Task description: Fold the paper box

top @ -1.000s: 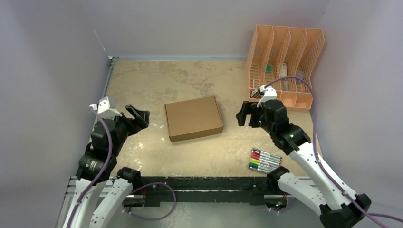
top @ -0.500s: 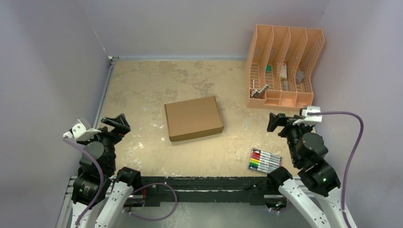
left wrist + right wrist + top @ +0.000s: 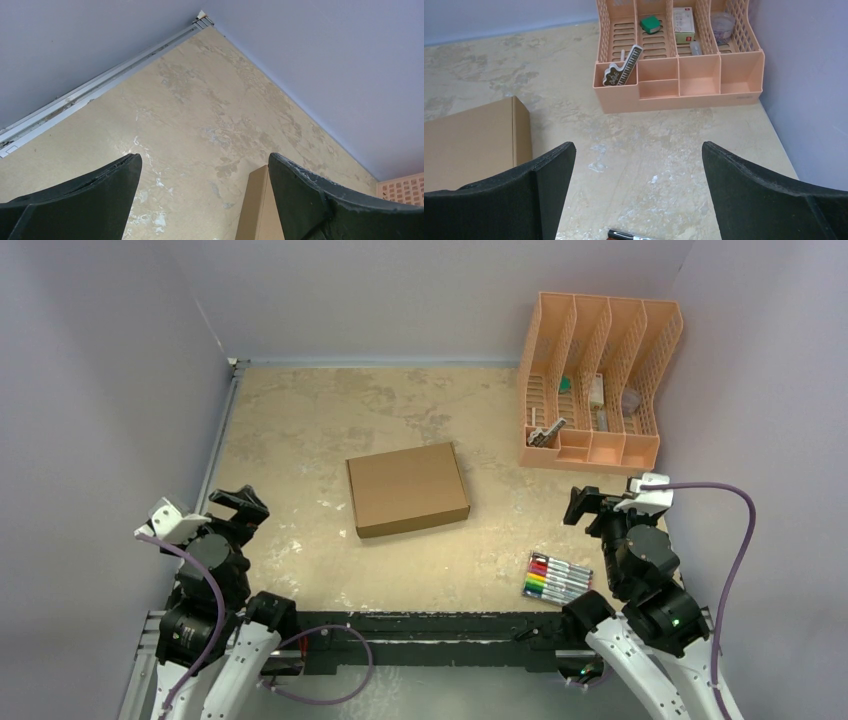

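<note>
Sitting folded, paper box (image 3: 407, 488), plain brown cardboard

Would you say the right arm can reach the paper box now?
Probably yes: the right arm's fingers stand open and empty, with only bare tabletop between them and the paper box.

The paper box (image 3: 407, 488) sits folded up and closed near the middle of the table (image 3: 300, 410), a shallow rectangle of plain brown cardboard with a flat, unmarked top. It lies flat, turned a little askew to the table's edges, its far right corner sitting slightly higher than its far left. The near side wall shows as a thin, darker band under the lid, and the corners look square and tidy
</note>
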